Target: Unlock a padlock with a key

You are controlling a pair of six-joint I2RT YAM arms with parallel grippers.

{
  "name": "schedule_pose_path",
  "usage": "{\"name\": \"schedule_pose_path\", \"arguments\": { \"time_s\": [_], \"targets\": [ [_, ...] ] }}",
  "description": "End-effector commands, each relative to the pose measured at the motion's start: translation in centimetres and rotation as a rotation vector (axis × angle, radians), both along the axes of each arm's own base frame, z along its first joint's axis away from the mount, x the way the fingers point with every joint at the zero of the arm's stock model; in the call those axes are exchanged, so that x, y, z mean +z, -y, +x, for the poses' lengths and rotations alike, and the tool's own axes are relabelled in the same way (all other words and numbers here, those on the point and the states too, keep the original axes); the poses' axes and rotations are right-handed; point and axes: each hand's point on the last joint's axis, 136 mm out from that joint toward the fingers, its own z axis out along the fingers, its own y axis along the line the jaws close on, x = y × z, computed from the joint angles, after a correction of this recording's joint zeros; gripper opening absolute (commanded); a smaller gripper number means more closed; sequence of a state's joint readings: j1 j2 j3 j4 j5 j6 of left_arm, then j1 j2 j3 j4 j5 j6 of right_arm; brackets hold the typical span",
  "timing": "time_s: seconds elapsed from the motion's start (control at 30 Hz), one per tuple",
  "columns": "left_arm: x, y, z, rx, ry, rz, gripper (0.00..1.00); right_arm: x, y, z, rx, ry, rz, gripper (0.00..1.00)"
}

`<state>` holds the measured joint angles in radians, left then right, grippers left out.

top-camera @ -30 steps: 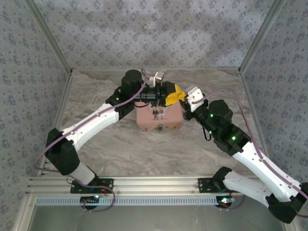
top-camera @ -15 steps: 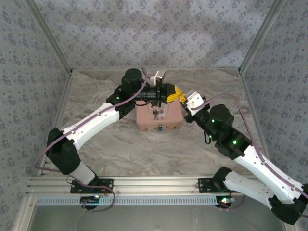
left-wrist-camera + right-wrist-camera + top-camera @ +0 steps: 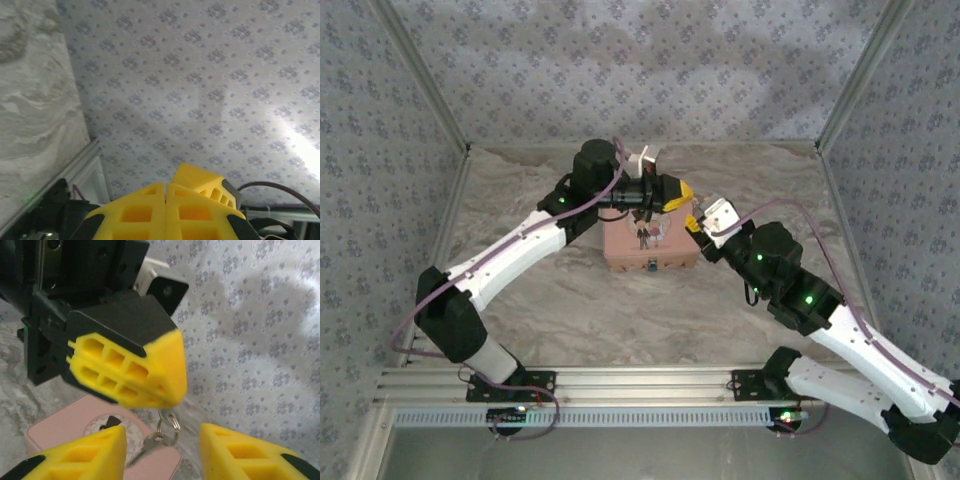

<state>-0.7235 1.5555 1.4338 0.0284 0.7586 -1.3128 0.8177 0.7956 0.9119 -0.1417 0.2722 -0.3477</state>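
Left pincer (image 3: 167,372) clamped on ring (image 3: 168,423); key (image 3: 150,443) hangs below its tip, above tin (image 3: 60,432). Right pincer (image 3: 161,439) wide, flanking key.

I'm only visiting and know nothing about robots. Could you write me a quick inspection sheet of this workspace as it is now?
Surface: marbled beige tabletop.
Job's things: key hangs from a key ring under the left gripper, above the pink tin. A small bluish padlock seems to sit at the tin's front edge.
Clutter: pink tin, mid-table.
Grippers: left gripper shut, pinching the key ring. Right gripper open, close beside it.
Cables: purple cables run along both arms.
Surroundings: patterned walls; metal rail at the near edge.
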Motion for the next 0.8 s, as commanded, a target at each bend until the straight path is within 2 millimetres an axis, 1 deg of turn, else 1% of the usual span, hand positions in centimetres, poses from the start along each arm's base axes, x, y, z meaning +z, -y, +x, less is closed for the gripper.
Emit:
{"name": "schedule_pose_path", "arguments": {
  "time_s": [0.0,0.1,0.2,0.23,0.27,0.43,0.5,0.6,0.67,0.77],
  "targets": [
    [1.3,-2.3,0.0,0.050,0.225,0.121,0.00,-0.9,1.0,-0.9,-0.011,-0.103,0.074,0.49],
    [0.3,-3.3,0.1,0.065,0.306,0.209,0.00,-1.4,1.4,-1.4,-0.012,-0.181,0.154,0.50],
    [-0.1,-3.4,0.0,0.056,0.371,0.216,0.00,-1.7,2.2,-1.6,-0.041,-0.267,0.267,0.61],
    [-0.3,-3.4,0.0,0.054,0.396,0.217,0.00,-1.7,2.4,-1.7,-0.051,-0.304,0.316,0.64],
    [-0.3,-3.5,0.0,0.058,0.425,0.220,0.00,-1.7,2.3,-1.8,-0.038,-0.343,0.356,0.64],
    [-0.4,-3.9,-0.5,0.062,0.579,0.265,0.00,-0.7,0.9,-2.2,0.084,-0.516,0.572,0.62],
    [-0.2,-4.0,-0.9,0.061,0.633,0.283,0.00,0.1,0.6,-1.6,0.140,-0.593,0.691,0.60],
    [0.0,-4.1,-1.3,0.079,0.691,0.293,0.00,1.6,0.3,-0.2,0.262,-0.683,0.882,0.59],
    [0.3,-4.0,-1.5,0.092,0.702,0.264,0.00,2.1,-0.1,0.4,0.322,-0.714,0.953,0.59],
    [0.5,-3.8,-1.7,0.101,0.701,0.219,0.00,2.8,-0.5,0.9,0.385,-0.717,1.022,0.58]
  ]
}}
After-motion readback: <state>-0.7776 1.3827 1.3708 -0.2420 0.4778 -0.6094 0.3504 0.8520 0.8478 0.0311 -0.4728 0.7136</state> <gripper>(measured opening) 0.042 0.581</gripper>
